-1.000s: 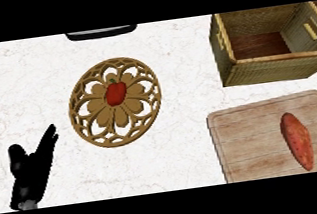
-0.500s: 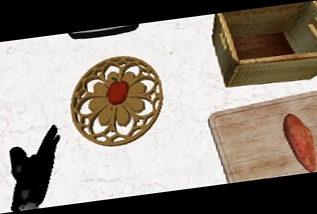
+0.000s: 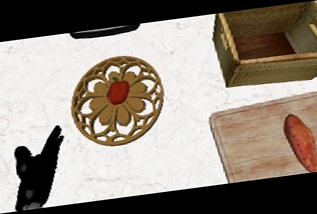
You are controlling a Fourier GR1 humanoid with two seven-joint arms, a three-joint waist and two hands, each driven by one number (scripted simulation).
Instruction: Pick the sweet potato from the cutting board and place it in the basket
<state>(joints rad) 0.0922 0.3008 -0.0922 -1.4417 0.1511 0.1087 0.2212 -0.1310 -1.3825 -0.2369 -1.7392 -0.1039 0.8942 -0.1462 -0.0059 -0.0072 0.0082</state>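
Fingers [image 3: 49, 146] straight, well apart from sweet potato [image 3: 301, 141].

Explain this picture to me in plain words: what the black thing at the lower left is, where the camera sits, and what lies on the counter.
The camera looks steeply down from a humanoid robot's head at a white counter. The black shape is its left robot hand, open, resting and holding nothing; the right one is out of view. On the counter lie a carved wooden trivet with a red pepper on it, an empty wicker basket, and a cutting board bearing a sweet potato. A dark object at the far edge is cut off.
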